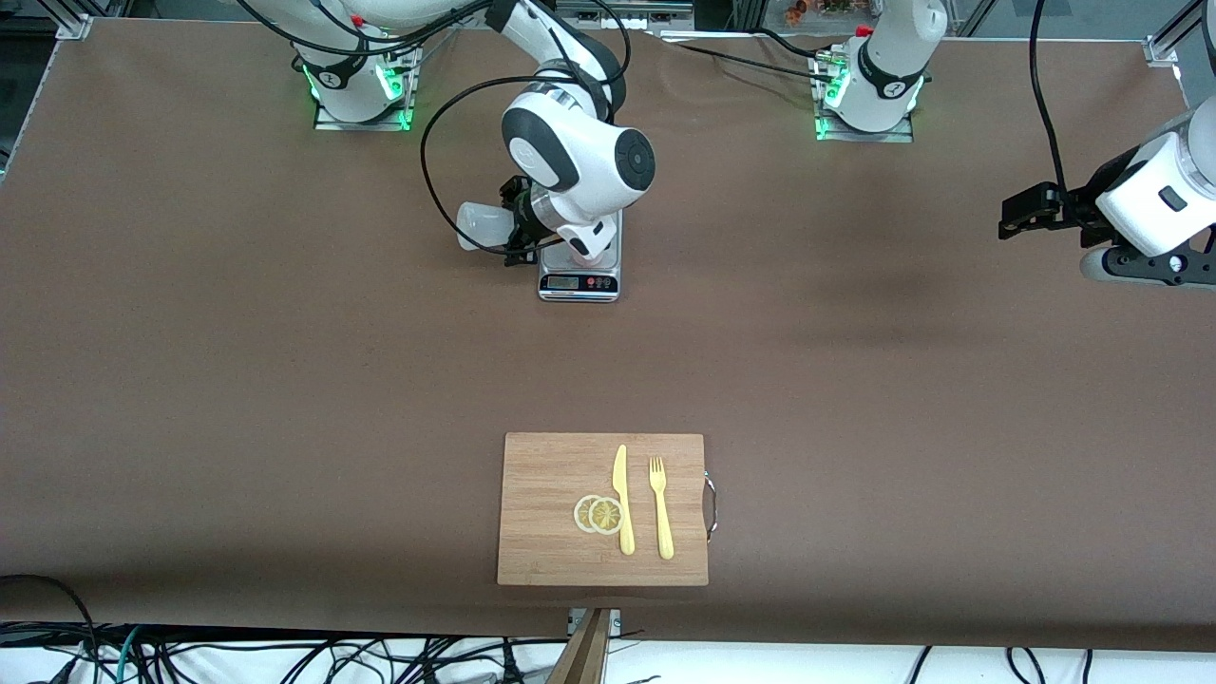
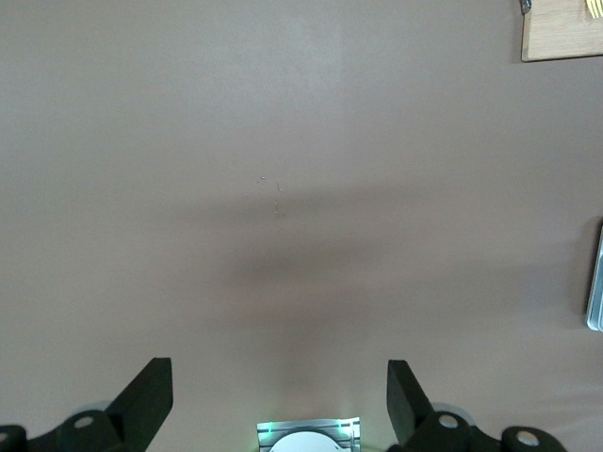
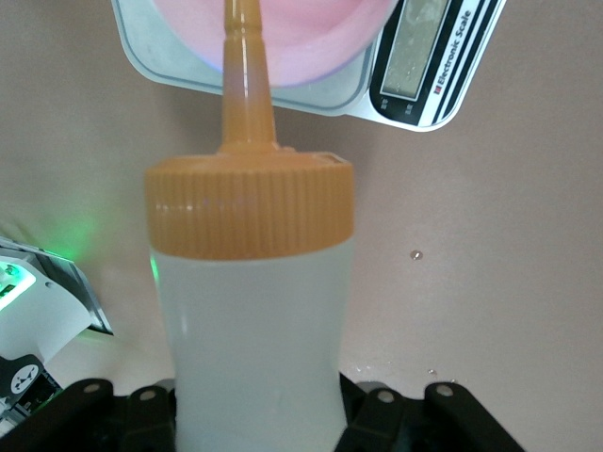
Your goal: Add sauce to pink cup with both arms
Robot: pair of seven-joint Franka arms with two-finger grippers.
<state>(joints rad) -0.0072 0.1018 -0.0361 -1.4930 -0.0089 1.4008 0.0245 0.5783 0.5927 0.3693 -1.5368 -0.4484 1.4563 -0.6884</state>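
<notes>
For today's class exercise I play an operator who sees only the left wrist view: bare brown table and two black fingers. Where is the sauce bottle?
Observer: The right pincer is shut on the sauce bottle, tipped sideways beside the scale.
Operator: Is its nozzle anywhere near the cup?
Observer: Yes, the right wrist view shows the orange nozzle pointing over the pink cup on the scale.
Operator: And my own pincer?
Observer: The left pincer hangs open and empty over bare table toward the left arm's end.
</notes>
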